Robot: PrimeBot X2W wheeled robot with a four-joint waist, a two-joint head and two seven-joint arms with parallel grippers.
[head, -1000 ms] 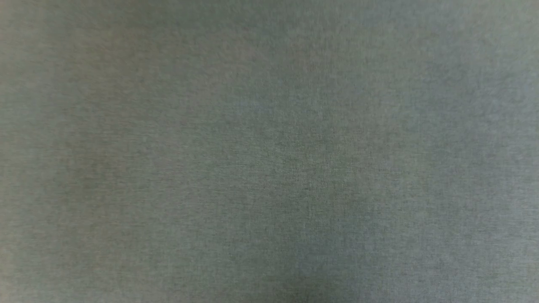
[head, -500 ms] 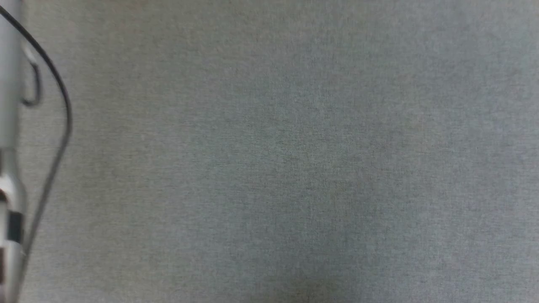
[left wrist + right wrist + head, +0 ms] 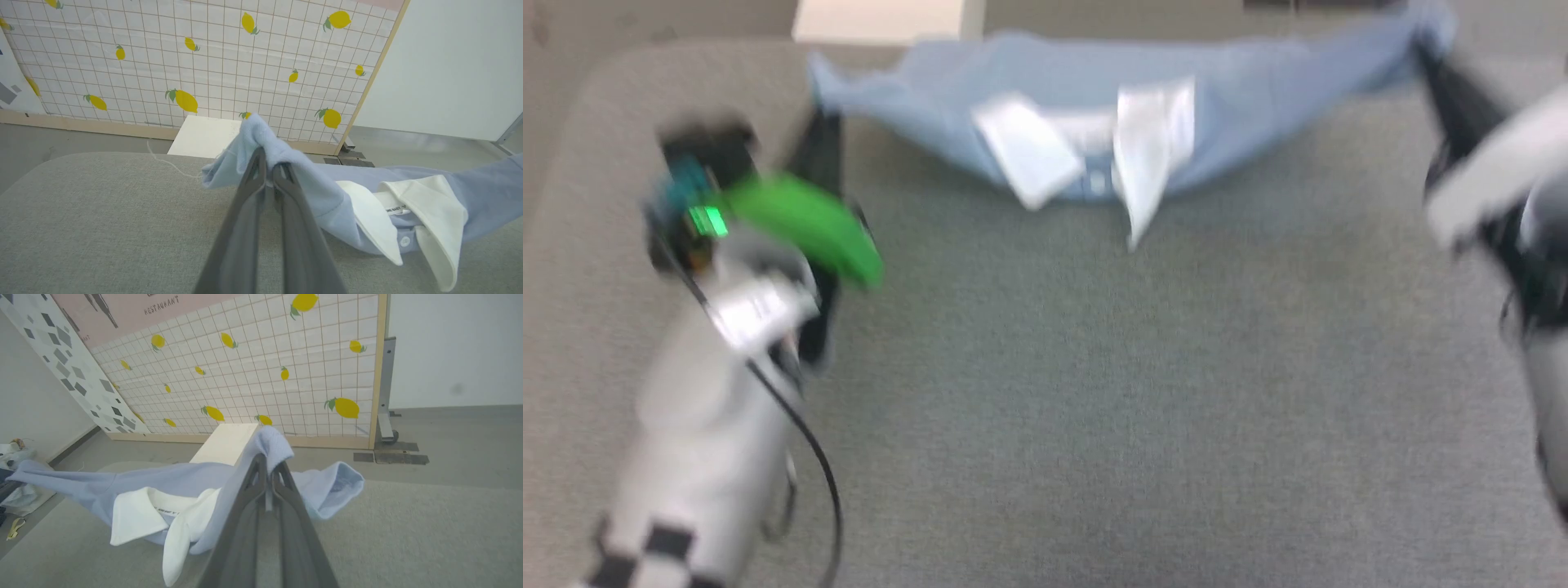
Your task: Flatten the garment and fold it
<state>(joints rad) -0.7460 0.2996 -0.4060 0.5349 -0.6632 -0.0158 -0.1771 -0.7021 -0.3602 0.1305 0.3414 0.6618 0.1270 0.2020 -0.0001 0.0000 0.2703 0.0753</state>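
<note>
So L pincer [image 3: 267,165] & R pincer [image 3: 267,467] clench limp blue garment [image 3: 1258,90] (collar [image 3: 425,204] sagging).

Long dark grey fingers [image 3: 245,228] form the left end effector [image 3: 269,163]; behind it come a green cover [image 3: 805,229], pale grey forearm [image 3: 703,441], thin black cable [image 3: 813,457] and black-and-white checks [image 3: 645,559].

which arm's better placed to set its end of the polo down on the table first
Left, probably: the left gripper pinches the polo shirt over the grey table; the right gripper holds its end nearer the far edge.
</note>
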